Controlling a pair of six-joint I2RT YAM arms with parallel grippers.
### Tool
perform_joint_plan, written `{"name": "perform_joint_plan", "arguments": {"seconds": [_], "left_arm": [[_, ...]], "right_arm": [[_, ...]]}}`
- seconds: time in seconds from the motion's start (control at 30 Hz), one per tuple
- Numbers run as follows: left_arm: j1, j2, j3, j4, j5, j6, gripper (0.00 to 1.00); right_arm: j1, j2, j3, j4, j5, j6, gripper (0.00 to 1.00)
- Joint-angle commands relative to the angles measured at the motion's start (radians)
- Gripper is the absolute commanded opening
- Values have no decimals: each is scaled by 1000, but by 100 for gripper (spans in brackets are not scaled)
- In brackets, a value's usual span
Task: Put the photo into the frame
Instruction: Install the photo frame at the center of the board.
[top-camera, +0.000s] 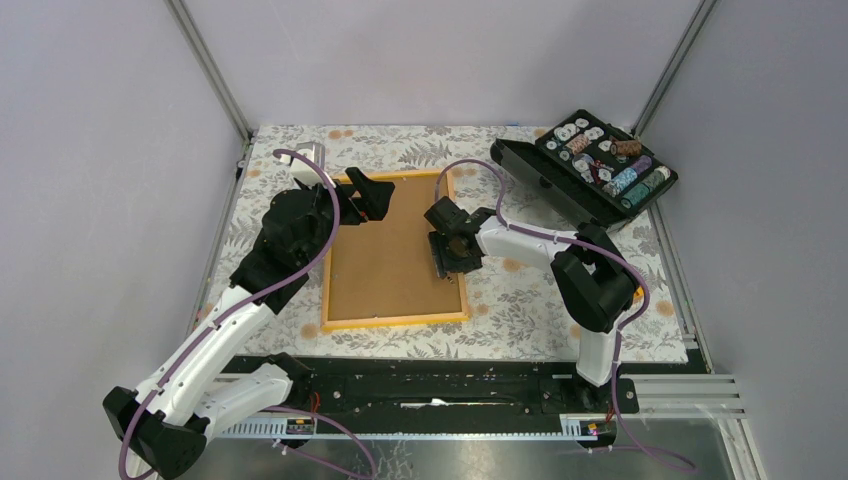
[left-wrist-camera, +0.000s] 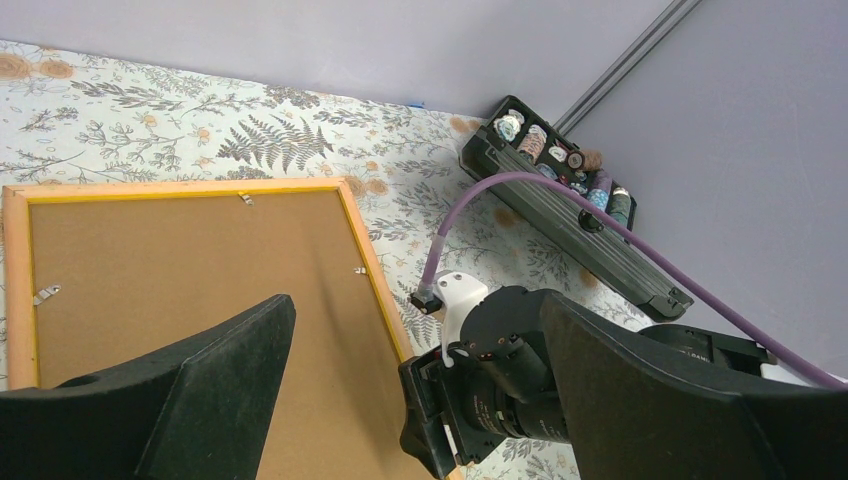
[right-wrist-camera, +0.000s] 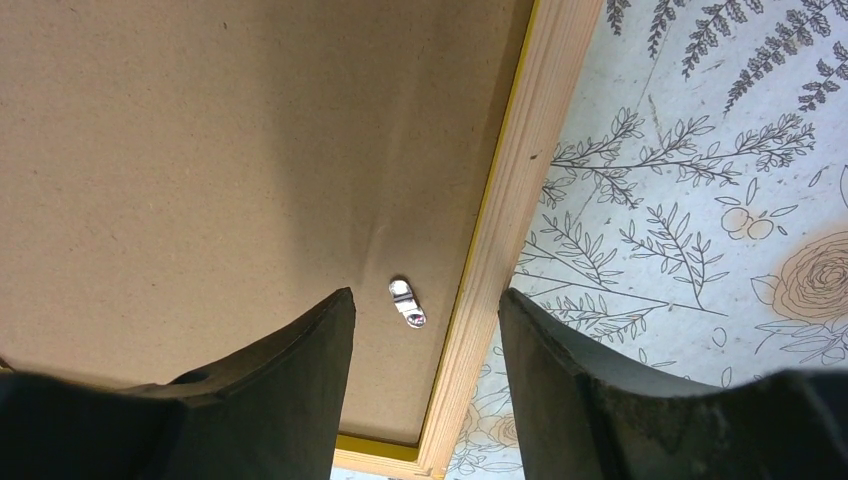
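Note:
The orange-yellow frame (top-camera: 395, 321) lies flat on the floral table with its back up. Inside it only its plain brown backing is showing. My left gripper (top-camera: 368, 195) is open and empty above the frame's far left part. In the left wrist view (left-wrist-camera: 415, 300) its jaws stand wide apart over the brown backing (left-wrist-camera: 180, 260) and the frame's right rail (left-wrist-camera: 375, 265). My right gripper (top-camera: 450, 250) is open and empty over the frame's right rail. In the right wrist view (right-wrist-camera: 425, 295) its fingers straddle the rail (right-wrist-camera: 510, 200) and a small metal clip (right-wrist-camera: 407, 302) on the backing (right-wrist-camera: 200, 150).
An open black case of small round parts (top-camera: 600, 165) stands at the back right and also shows in the left wrist view (left-wrist-camera: 570, 190). Small metal clips (left-wrist-camera: 46, 294) line the frame's inner edge. Grey walls close in on three sides.

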Motion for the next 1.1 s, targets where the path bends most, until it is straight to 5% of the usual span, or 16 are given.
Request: {"name": "perform_joint_plan", "arguments": {"seconds": [0.0,0.87,1.07], "left_arm": [[4,-16,-1,56,-3,10,98],[5,-15,-2,55,-2,7,98],[4,-14,-2,56,-3,7,98]], "right_arm": [[14,-7,-24,-5,-6,12,62],[22,27,-16,-50,131,41,66],[22,44,-17,-32,120,48,47]]}}
